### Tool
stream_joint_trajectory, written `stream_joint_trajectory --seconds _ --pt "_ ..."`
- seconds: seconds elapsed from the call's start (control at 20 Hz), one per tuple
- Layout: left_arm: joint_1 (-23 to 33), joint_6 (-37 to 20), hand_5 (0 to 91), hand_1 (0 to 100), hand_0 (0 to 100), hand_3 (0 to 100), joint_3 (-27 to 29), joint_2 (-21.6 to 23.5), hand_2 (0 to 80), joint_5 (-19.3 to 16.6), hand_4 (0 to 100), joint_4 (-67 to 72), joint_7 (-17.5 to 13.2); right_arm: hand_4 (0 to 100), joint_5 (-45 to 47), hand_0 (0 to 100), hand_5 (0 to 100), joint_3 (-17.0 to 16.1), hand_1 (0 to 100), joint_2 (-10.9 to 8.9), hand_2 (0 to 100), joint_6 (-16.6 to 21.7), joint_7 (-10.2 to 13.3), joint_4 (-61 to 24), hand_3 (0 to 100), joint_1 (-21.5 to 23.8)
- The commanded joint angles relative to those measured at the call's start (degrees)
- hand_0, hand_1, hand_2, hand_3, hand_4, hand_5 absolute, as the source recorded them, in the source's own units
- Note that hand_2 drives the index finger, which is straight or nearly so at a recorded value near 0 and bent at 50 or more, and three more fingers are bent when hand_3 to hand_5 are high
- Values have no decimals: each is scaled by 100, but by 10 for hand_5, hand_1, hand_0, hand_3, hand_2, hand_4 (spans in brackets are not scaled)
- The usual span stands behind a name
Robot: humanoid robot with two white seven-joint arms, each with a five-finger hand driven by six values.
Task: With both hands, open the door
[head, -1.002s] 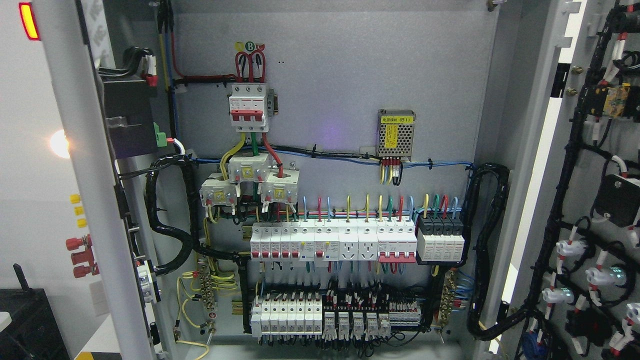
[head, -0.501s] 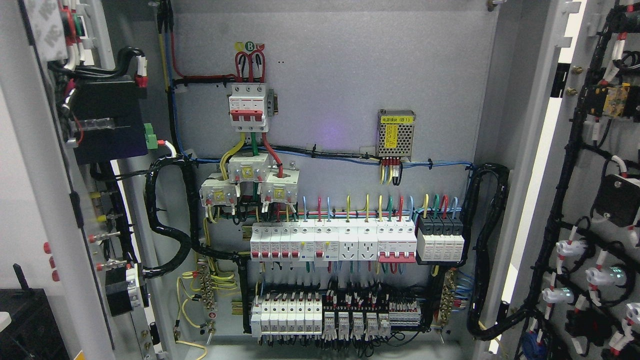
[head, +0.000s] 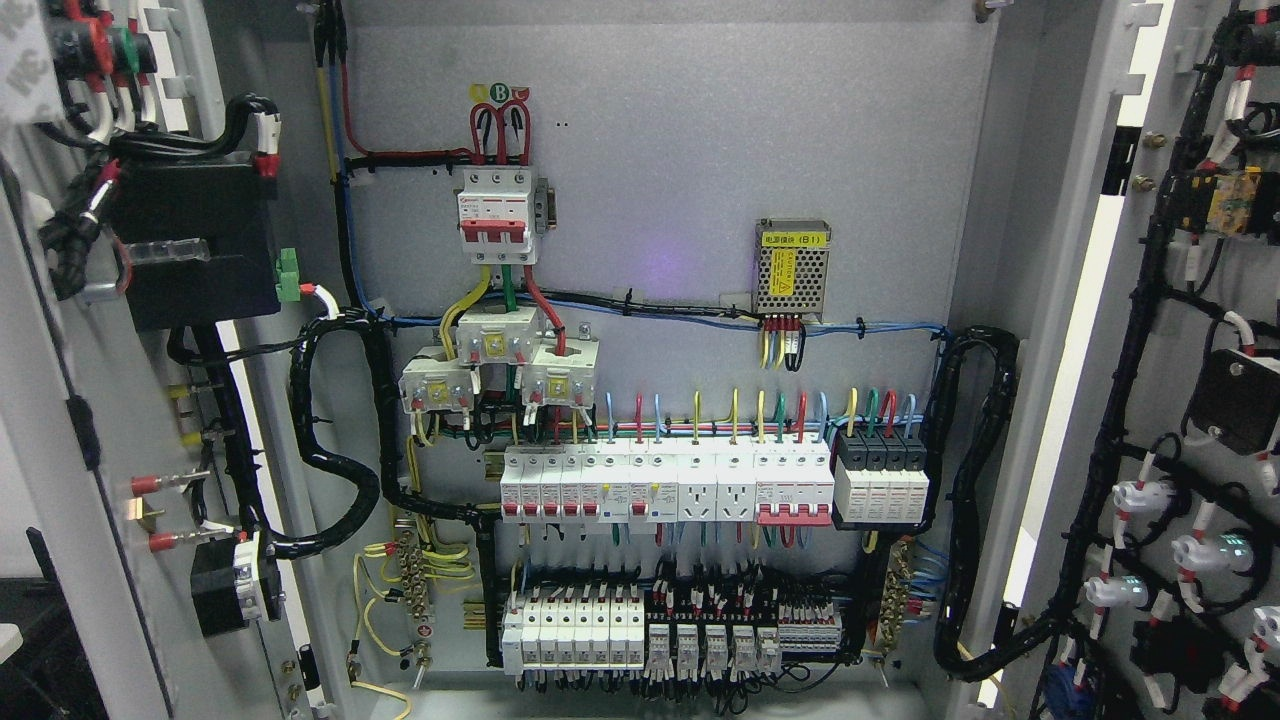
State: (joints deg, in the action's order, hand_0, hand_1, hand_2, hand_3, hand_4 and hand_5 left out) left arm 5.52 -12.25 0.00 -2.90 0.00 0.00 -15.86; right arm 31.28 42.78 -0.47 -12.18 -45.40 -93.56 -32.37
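Grey doors (head: 60, 420) upright, swung outward both sides.

a white three-pole breaker (head: 495, 228) sits high on the grey back panel (head: 680, 130). right of it hangs a perforated power supply (head: 791, 266). lower down runs a row of white breakers (head: 665, 485), with black modules (head: 881, 478) at its right end.

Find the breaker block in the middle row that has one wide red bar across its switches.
It is the white breaker block just left of the black-topped units; the others have separate small switches.
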Motion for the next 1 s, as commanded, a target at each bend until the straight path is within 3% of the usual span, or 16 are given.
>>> stream_joint_trajectory --seconds 0.0,0.55,0.7,0.95 --pt "2 3 0 0 0 0 97 0 0 -97 0 35 -4 0 -183 386 0 125 0 170 0 -4 49 4 0 -33" --pt "2 3 0 0 0 0 97 0 0 -88 0 35 -4 0 -377 386 0 248 0 425 0 -13 66 4 0 -112" --pt "-7 3 0 0 0 0 97 0 0 -97 0 35 -4 0 -377 386 0 248 0 521 0 -223 75 4 0 -182" --pt "2 3 0 0 0 0 97 0 0 -97 0 35 4 0 -377 386 0 318 0 583 0 -241 171 13 0 -235"
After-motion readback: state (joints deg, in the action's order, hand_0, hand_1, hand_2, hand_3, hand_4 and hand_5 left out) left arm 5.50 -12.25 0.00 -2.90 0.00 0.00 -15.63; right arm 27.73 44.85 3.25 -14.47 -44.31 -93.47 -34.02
